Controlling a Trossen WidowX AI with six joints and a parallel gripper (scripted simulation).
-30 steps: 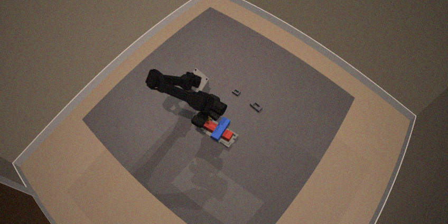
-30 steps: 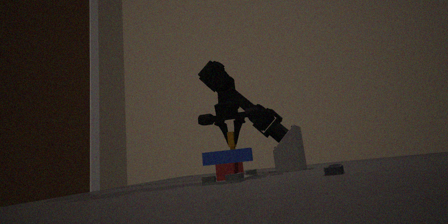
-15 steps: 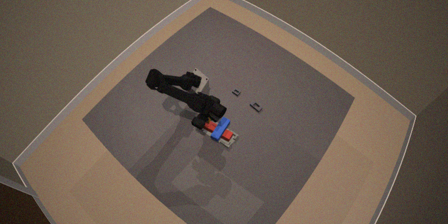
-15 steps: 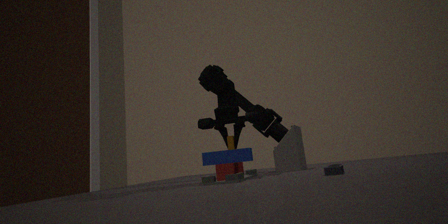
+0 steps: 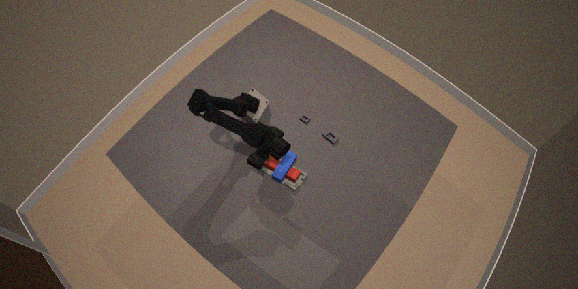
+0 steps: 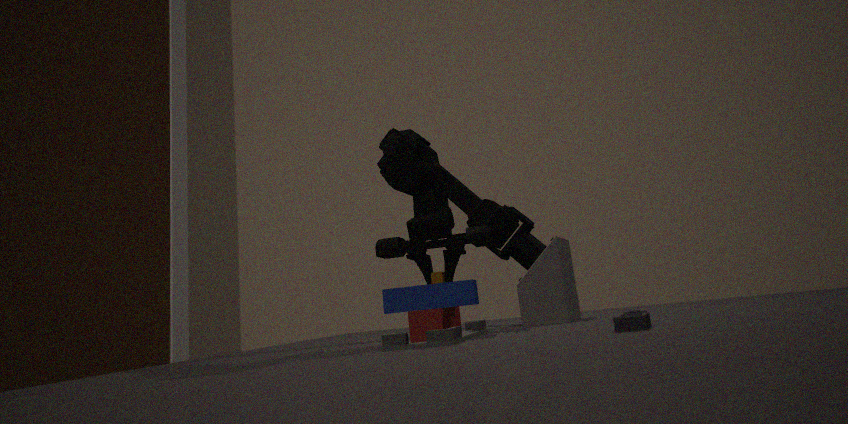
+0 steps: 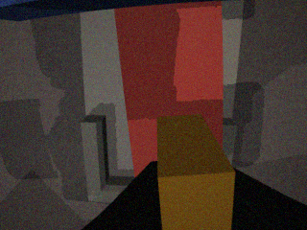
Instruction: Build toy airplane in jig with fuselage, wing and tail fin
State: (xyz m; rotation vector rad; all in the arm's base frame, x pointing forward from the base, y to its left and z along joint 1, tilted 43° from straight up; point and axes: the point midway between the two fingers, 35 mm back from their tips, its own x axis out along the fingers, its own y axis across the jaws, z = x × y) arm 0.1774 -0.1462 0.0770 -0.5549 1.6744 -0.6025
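The red fuselage (image 5: 293, 174) (image 6: 423, 325) (image 7: 146, 67) lies lengthwise in the grey jig (image 5: 295, 187) (image 6: 443, 334) (image 7: 92, 158). The blue wing (image 5: 284, 166) (image 6: 429, 296) (image 7: 29, 9) lies across the top of the fuselage; its tab is out of sight. My gripper (image 6: 438, 281) (image 7: 182, 169) is shut on the orange-yellow tail fin (image 6: 437, 276) (image 7: 194, 206). The fin is upright over the fuselage's tail end, low behind the wing in the exterior view. Its tab and the tail socket are hidden, so I cannot tell whether the fin touches down.
Two small dark holders (image 5: 305, 118) (image 5: 330, 138) stand on the grey mat (image 5: 364, 103) beyond the jig. One dark holder also shows at the right in the exterior view (image 6: 631, 321). The arm's pale base (image 5: 260, 104) (image 6: 550, 288) stands behind the jig. The wing is close to the fingers.
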